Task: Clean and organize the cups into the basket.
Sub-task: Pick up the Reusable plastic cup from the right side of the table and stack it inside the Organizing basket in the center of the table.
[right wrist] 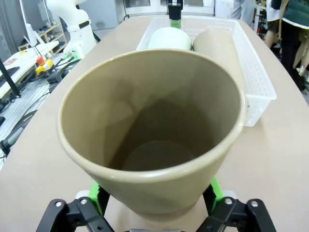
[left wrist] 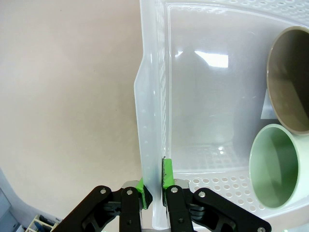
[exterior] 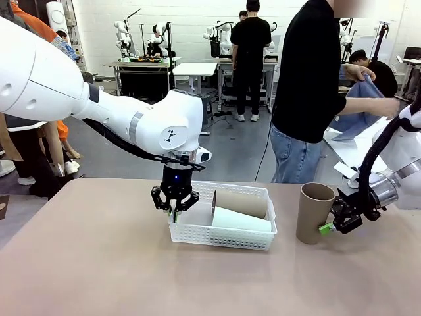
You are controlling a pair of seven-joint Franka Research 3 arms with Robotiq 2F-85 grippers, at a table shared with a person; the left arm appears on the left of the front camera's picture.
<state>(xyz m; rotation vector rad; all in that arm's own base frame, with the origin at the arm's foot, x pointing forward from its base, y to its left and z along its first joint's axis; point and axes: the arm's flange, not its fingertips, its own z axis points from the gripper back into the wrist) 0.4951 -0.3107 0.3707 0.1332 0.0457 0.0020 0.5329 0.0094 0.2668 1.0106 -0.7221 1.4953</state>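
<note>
No readable writing on the cups or basket. The one mark is a small dark emblem [exterior: 170, 137] on my L arm's joint, too small to make out.

Count: 3 cups (2 tan, 1 mint), 1 basket.

My L pincer [exterior: 175, 210] points down at the basket [exterior: 223, 236], at its L end wall. In the wrist view, L pincer [left wrist: 154, 186] is nearly closed w/ the thin white wall [left wrist: 154, 96] nipped between the green pads, one pad outside and one inside. Bare table [left wrist: 63, 96] lies outside the wall.

Inside the basket, 2 cups lie on their sides, side by side and touching: 2nd tan cup [exterior: 240, 201] toward the far wall, mint cup [exterior: 240, 220] toward the near wall. Their open mouths face the L end (tan [left wrist: 289, 77], mint [left wrist: 275, 164]).

My R pincer [exterior: 327, 228] comes in from the R and is clamped on the held tan cup [exterior: 314, 212], low on its body. That cup is upright, mouth up, just R of the basket but apart from it. Base is at table level; can't tell if it's touching. Wrist view: R pincer [right wrist: 157, 198] is about cup-width open, green pads on either side, and the cup's mouth [right wrist: 154, 121] faces the cam, w/ the basket [right wrist: 256, 82] beyond.

A person [exterior: 309, 85] at the far side handles a blue cloth [exterior: 358, 108].
</note>
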